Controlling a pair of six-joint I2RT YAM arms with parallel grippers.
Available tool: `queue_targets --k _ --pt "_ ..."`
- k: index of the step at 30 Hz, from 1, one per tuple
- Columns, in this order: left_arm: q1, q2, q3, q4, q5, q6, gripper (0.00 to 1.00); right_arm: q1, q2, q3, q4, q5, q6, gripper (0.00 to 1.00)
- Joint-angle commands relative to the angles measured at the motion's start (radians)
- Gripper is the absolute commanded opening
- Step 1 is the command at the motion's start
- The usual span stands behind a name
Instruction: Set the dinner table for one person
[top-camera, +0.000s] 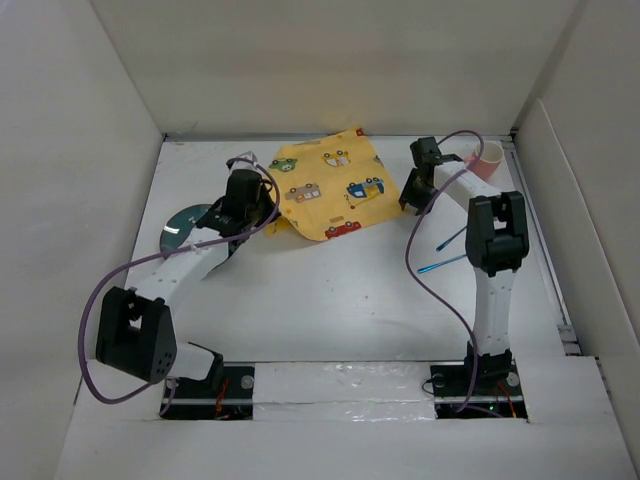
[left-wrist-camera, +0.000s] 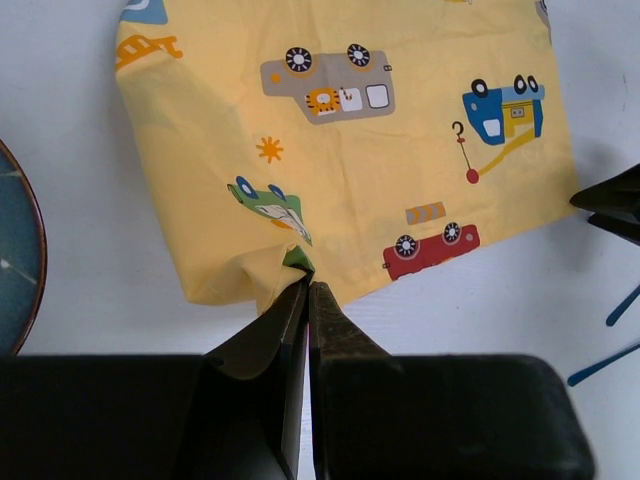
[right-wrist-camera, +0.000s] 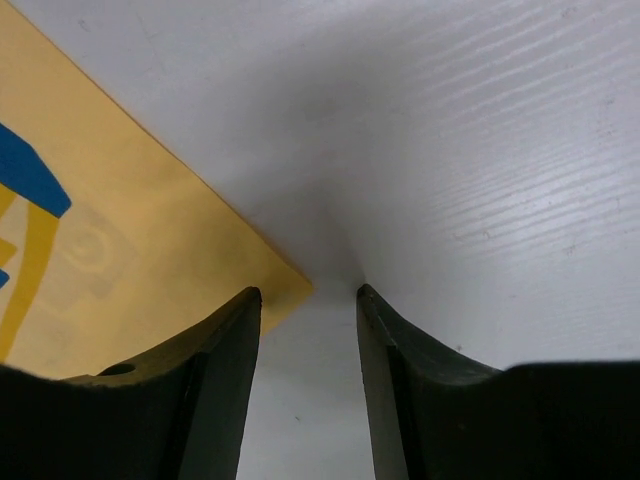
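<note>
Your left gripper (left-wrist-camera: 308, 285) has its fingers pressed together on the mat (top-camera: 330, 190), pinching the corner nearest the left arm, and the yellow cloth puckers up into the fingertips there. Your right gripper (right-wrist-camera: 308, 292) is down at the mat's right-hand corner with its fingers apart. The left finger overlaps the cloth's edge, the right finger sits over bare white surface just beside the mat, and a clear gap shows between them, so nothing is clamped. The table (top-camera: 330, 300) lies under everything. The mat rests on its far middle part, turned at an angle to the table's edges, and plain white table stretches from the mat's near edge back to the arm bases. The plate (top-camera: 185, 225), dark with a brown rim, lies left of the mat, close to the pinched corner but not touching the cloth, and is partly hidden by the left arm in the top view. The cup (top-camera: 487, 160), pink, stands to the right of the mat in the far right corner of the table. The two blue sticks (top-camera: 445, 263) lie on the table to the near right of the mat, apart from it and roughly parallel to each other.
</note>
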Motion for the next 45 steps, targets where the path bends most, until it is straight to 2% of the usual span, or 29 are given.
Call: queue_targets --k 1,5,6,11,14,15,16,17,18,24,27,28,30,31,33,34,36,37,39,40,42,43,44,45 --pt "-0.008 -0.055 -0.008 0.034 -0.02 0.02 0.0 0.022 0.027 0.048 -0.096 0.028 -0.017 0.5" --pt "-0.008 -0.063 -0.013 0.037 -0.029 0.026 0.0 0.022 0.056 0.088 -0.12 -0.003 -0.039 0.48" --pt "-0.008 -0.066 -0.013 0.036 -0.027 0.026 0.0 0.022 0.079 0.129 -0.146 -0.008 -0.04 0.44" --pt "-0.008 -0.08 -0.019 0.042 -0.02 0.023 0.0 0.022 0.155 0.247 -0.22 -0.017 -0.067 0.4" --pt "-0.008 -0.089 -0.025 0.047 -0.023 0.018 0.0 0.022 0.175 0.278 -0.248 -0.026 -0.068 0.31" --pt "-0.008 -0.091 -0.027 0.047 -0.021 0.02 0.0 0.022 0.175 0.28 -0.248 -0.034 -0.07 0.21" --pt "-0.008 -0.091 -0.027 0.048 -0.023 0.02 0.0 0.013 0.17 0.277 -0.245 -0.038 -0.07 0.17" --pt "-0.008 -0.091 -0.025 0.048 -0.029 0.023 0.0 0.013 0.15 0.246 -0.226 -0.044 -0.064 0.06" --pt "-0.008 -0.089 -0.025 0.048 -0.029 0.023 0.0 0.013 0.15 0.246 -0.207 -0.05 -0.063 0.0" --pt "-0.008 -0.036 0.03 0.054 -0.038 0.056 0.0 -0.006 -0.098 0.065 0.014 -0.086 -0.036 0.0" --pt "-0.008 0.062 0.155 0.037 -0.061 0.101 0.0 -0.026 -0.221 0.098 0.066 -0.119 -0.03 0.0" --pt "-0.008 0.093 0.253 0.033 -0.069 0.113 0.0 -0.026 -0.242 0.121 0.077 -0.123 -0.025 0.0" --pt "-0.008 0.192 0.371 0.01 -0.086 0.138 0.0 -0.035 -0.265 0.26 0.071 -0.196 -0.024 0.0" --pt "0.001 0.226 0.51 0.001 -0.083 0.147 0.0 -0.046 -0.259 0.327 0.059 -0.208 -0.019 0.0" --pt "0.012 0.338 0.675 -0.048 -0.081 0.156 0.0 -0.056 -0.241 0.474 0.019 -0.237 -0.01 0.0" --pt "0.025 0.369 0.86 -0.071 -0.078 0.162 0.0 -0.056 -0.23 0.597 0.018 -0.25 -0.004 0.0" --pt "0.05 0.441 1.023 -0.119 -0.064 0.159 0.0 -0.076 -0.242 0.66 0.063 -0.297 0.022 0.0" --pt "0.05 0.454 1.153 -0.128 -0.058 0.176 0.0 -0.076 -0.282 0.656 0.086 -0.311 0.038 0.0" --pt "0.05 0.445 1.211 -0.118 -0.061 0.205 0.0 -0.101 -0.333 0.602 0.151 -0.354 0.044 0.0" --pt "0.05 0.423 1.187 -0.101 -0.06 0.222 0.0 -0.101 -0.401 0.559 0.175 -0.365 0.044 0.0" --pt "0.05 0.336 1.106 -0.053 -0.075 0.267 0.0 -0.11 -0.481 0.356 0.249 -0.38 0.035 0.0" --pt "0.05 0.301 0.981 -0.032 -0.083 0.277 0.0 -0.119 -0.523 0.274 0.274 -0.385 0.027 0.0" --pt "0.05 0.265 0.911 0.02 -0.075 0.306 0.0 -0.13 -0.595 0.106 0.313 -0.386 0.027 0.0" --pt "0.059 0.198 0.833 0.04 -0.069 0.319 0.0 -0.13 -0.63 0.02 0.332 -0.397 0.026 0.0"
